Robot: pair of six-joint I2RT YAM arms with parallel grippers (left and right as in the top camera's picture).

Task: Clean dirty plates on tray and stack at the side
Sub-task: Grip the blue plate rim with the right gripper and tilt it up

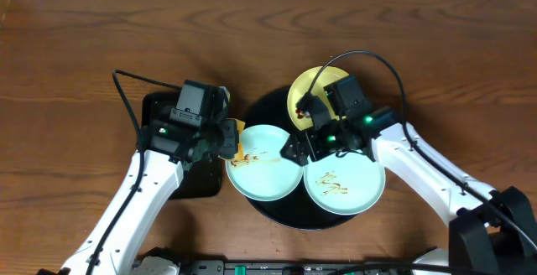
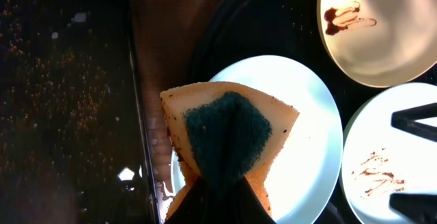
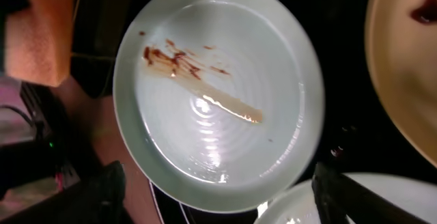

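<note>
Left gripper [image 1: 228, 141] clamps a yellow-and-green sponge [image 2: 229, 132] at the edge of 1 smeared mint plate [image 3: 218, 94] on the black tray [image 1: 284, 215]; right gripper [image 1: 295, 149], fingers apart, hovers above it.

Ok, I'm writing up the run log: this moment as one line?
left pincer: shut on sponge, over left mint plate | right pincer: open at plate's edge | plates on tray: three

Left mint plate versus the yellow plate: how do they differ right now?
The left mint plate is pale blue-green; the yellow plate is pale yellow. The left claw holds a sponge over the mint plate's edge; the yellow plate has none. Both sit on the tray with brown smears.
</note>
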